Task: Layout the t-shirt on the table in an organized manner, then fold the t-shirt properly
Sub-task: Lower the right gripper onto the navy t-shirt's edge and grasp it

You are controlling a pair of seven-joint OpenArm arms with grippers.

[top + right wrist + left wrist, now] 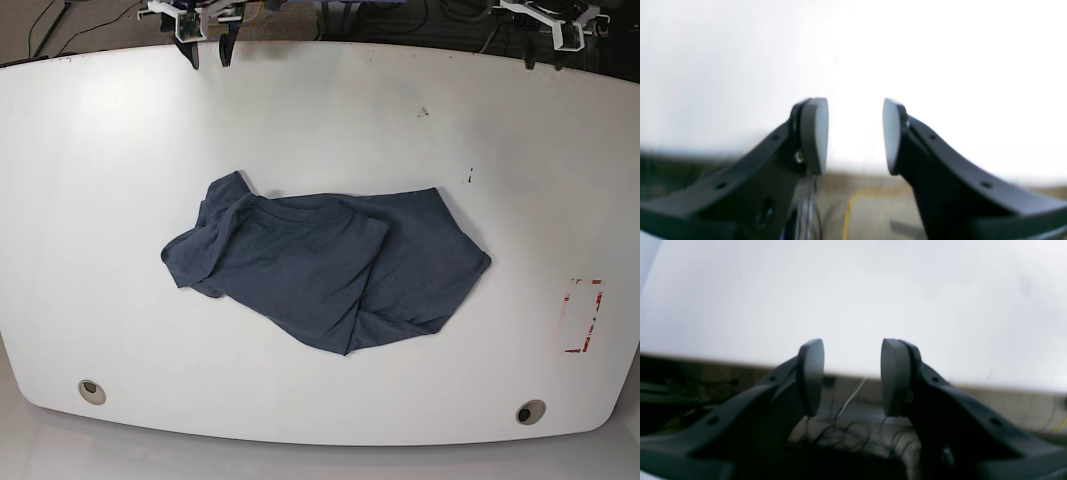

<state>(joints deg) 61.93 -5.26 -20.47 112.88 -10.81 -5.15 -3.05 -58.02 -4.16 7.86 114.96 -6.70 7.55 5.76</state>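
The dark slate-blue t-shirt (325, 265) lies crumpled and partly folded over itself in the middle of the white table (100, 150); no lettering shows. My right gripper (209, 55) hangs at the table's far edge on the left of the base view, well away from the shirt. In its wrist view the right gripper (855, 110) is open and empty over bare table (740, 50). My left gripper (543, 55) sits at the far edge on the right. It too is open, and in its own view the left gripper (852, 350) has nothing between its fingers.
Two round grey grommet holes (91, 391) (530, 411) sit near the front edge. A red-taped rectangle mark (583, 315) is at the right. Small dark scuffs (423, 111) (469, 177) mark the top. Floor with cables (840, 433) lies beyond the table's far edge.
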